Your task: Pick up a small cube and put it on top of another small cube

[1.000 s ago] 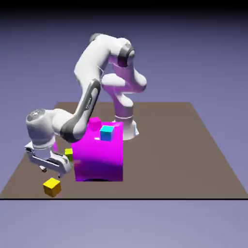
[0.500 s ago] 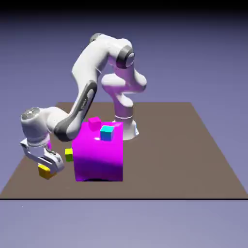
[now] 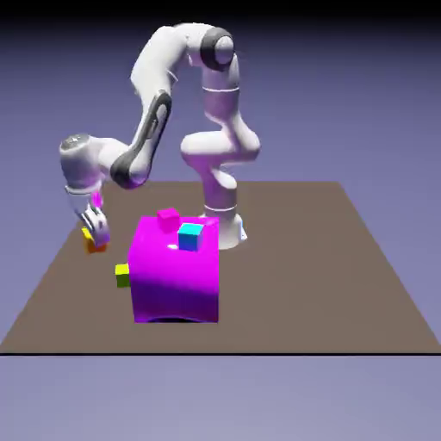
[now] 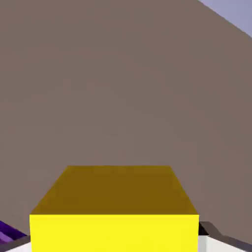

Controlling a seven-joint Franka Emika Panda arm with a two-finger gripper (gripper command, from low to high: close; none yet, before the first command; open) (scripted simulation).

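Observation:
My gripper (image 3: 93, 237) is shut on the small golden-yellow cube (image 3: 91, 244), lifted above the table at the exterior view's left. In the hand view that cube (image 4: 114, 211) fills the bottom between the finger tips (image 4: 211, 235), with only bare brown table beyond it. The small yellow-green cube (image 3: 122, 275) rests on the table against the left side of the big magenta block (image 3: 176, 271), below and right of my gripper. It does not show in the hand view.
A small cyan cube (image 3: 190, 235) and a small pink cube (image 3: 168, 218) sit on top of the big magenta block. The robot's base (image 3: 222, 222) stands just behind the block. The brown table's (image 3: 327, 276) near edge runs along the bottom.
My gripper closed on the golden-yellow cube near the front-left of the table and has lifted it up and back, now held well above the surface.

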